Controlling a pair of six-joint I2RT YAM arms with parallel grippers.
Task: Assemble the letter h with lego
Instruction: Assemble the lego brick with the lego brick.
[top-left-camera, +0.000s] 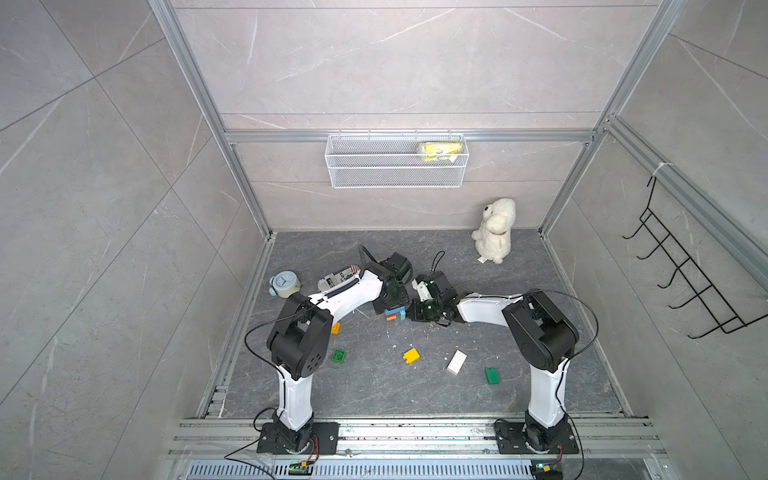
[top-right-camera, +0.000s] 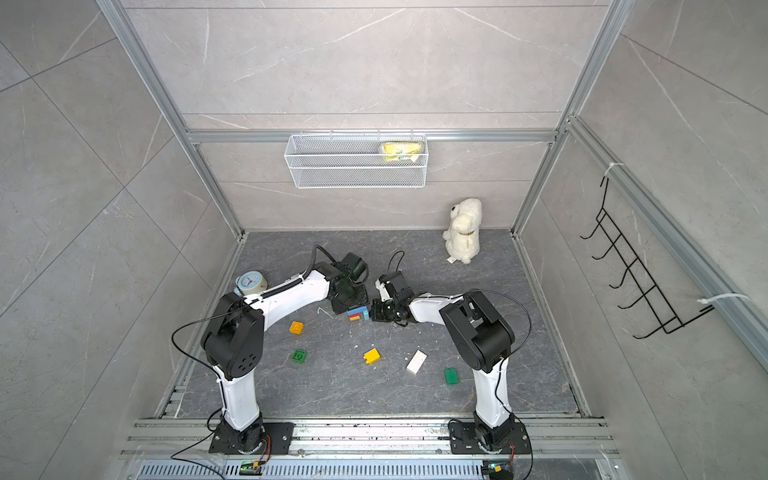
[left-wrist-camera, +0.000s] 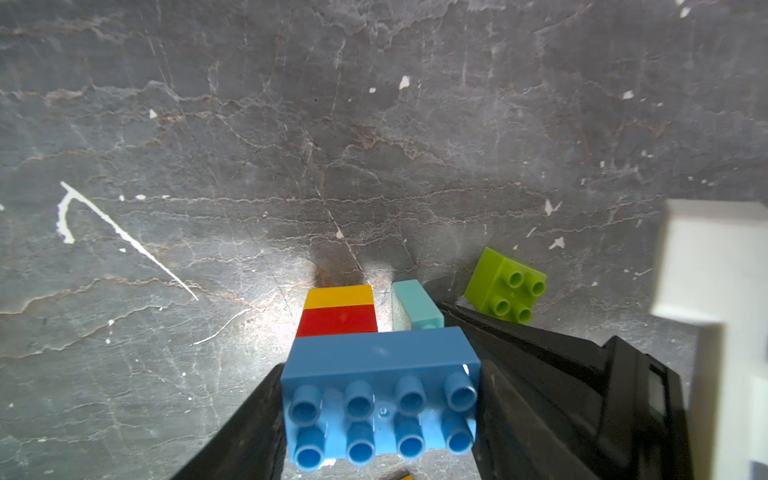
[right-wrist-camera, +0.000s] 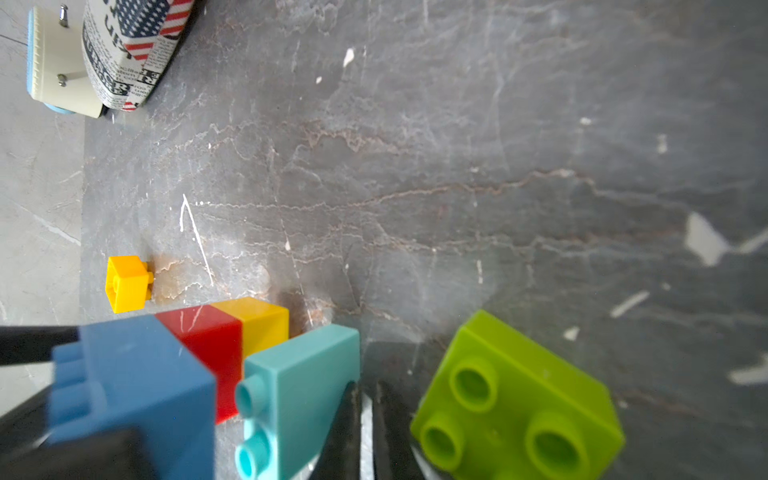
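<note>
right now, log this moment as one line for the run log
left end effector: shut on blue oblong studded plastic brick | right end effector: shut, empty, beside lime square plastic brick

The brick stack (top-left-camera: 394, 313) sits at the middle of the desk (top-left-camera: 374, 390). Just right of it lies a lone brick (left-wrist-camera: 505, 284). Before the stack, from left to right, lie the leftmost brick (top-right-camera: 296, 328), square brick (top-left-camera: 339, 356), middle brick (top-left-camera: 411, 356), oblong brick (top-left-camera: 456, 362) and rightmost brick (top-left-camera: 492, 375). Far left of the stack is the clock (top-left-camera: 285, 283); behind and right of it, the plush toy (top-left-camera: 494, 232); behind it, on the wall (top-left-camera: 415, 83), the basket (top-left-camera: 395, 176).
</note>
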